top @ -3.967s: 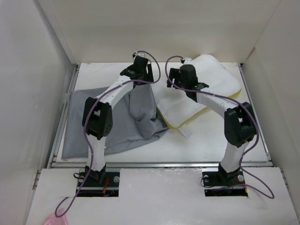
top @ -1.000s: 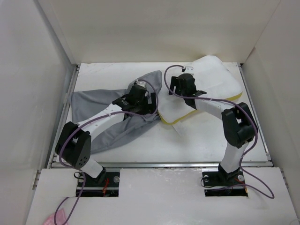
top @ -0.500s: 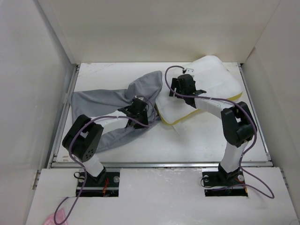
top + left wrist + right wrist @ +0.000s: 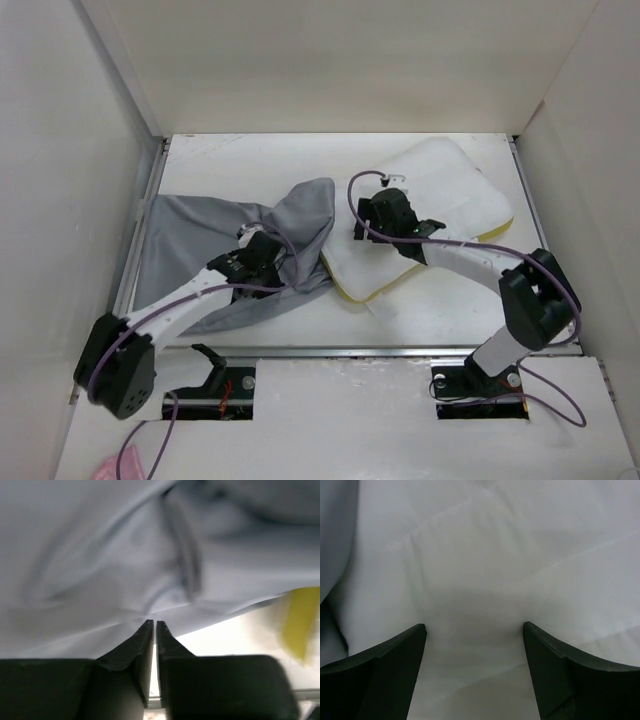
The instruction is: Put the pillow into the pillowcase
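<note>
The grey pillowcase (image 4: 200, 225) lies crumpled over the left half of the table, one end bunched up against the pillow. My left gripper (image 4: 278, 262) is low at its near edge, shut on the pillowcase. The left wrist view shows its fingertips (image 4: 148, 630) pinching the edge of the grey cloth (image 4: 100, 555). The white pillow (image 4: 455, 185) lies at the right, and its yellow trim (image 4: 352, 296) shows at the near corner. My right gripper (image 4: 392, 225) stands open on the pillow's left part. In the right wrist view the white pillow (image 4: 480, 570) fills the gap between the spread fingers (image 4: 395, 655).
White walls (image 4: 60, 200) close in the table (image 4: 450, 300) on the left, back and right. A metal rail (image 4: 340, 350) runs along the near edge in front of the arm bases. Grey cloth (image 4: 335, 530) borders the pillow on its left.
My left gripper has shut on the pillowcase and drawn back towards the near left, dragging the cloth along. The right gripper and the pillow have shifted nearer and slightly left.
</note>
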